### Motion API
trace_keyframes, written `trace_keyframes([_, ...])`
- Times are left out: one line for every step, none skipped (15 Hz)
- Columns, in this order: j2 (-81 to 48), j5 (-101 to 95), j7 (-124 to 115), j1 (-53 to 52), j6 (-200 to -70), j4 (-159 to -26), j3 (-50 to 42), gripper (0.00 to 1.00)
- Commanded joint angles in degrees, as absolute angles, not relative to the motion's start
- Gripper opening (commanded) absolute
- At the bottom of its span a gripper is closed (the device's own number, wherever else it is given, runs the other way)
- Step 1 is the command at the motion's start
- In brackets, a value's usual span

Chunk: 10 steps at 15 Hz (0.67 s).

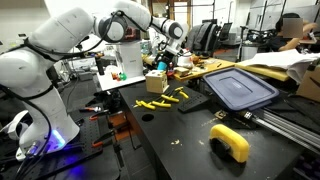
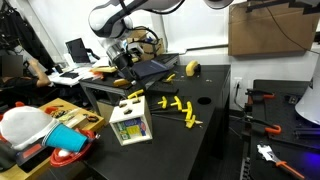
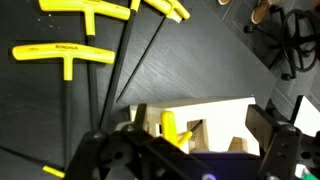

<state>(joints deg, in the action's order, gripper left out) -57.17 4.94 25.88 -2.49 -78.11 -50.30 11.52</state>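
Note:
My gripper hangs open just above a pale wooden holder block near the back of the black table. In the wrist view the holder lies between my two dark fingers, with my gripper touching nothing. One yellow T-handle hex key stands upright in the holder. Several more yellow T-handle keys lie flat on the table beside it, also visible in both exterior views. The holder sits under the gripper.
A blue-grey lid lies to one side of the keys, and a yellow curved tool nearer the table's front. The holder has coloured squares on its side. A cluttered side bench holds a blue cup.

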Motion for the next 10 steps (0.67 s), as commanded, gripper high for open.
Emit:
trace_keyframes([-60.3, 7.5, 26.9, -1.6, -73.8, -44.7, 12.9, 1.0])
trace_keyframes([-60.8, 8.0, 26.8, -1.5, -73.4, -44.0, 13.0, 1.0])
trace_keyframes([-61.4, 8.4, 26.8, -1.5, -73.0, -43.2, 13.1, 1.0])
trace_keyframes([-61.9, 8.7, 26.8, -1.4, -72.8, -42.5, 13.3, 1.0])
trace_keyframes([-62.3, 8.7, 26.9, -1.4, -72.9, -41.9, 13.3, 1.0])
trace_keyframes([-62.6, 8.7, 27.1, -1.5, -73.0, -41.3, 13.3, 1.0])
trace_keyframes([-62.9, 8.5, 27.5, -1.6, -73.4, -40.9, 13.3, 1.0])
trace_keyframes([-63.2, 8.2, 27.8, -1.8, -73.6, -40.4, 13.3, 1.0])
trace_keyframes([-63.4, 7.9, 28.5, -1.9, -73.8, -40.0, 13.3, 1.0])
trace_keyframes([-63.6, 7.7, 29.0, -2.1, -74.0, -39.6, 13.2, 1.0])
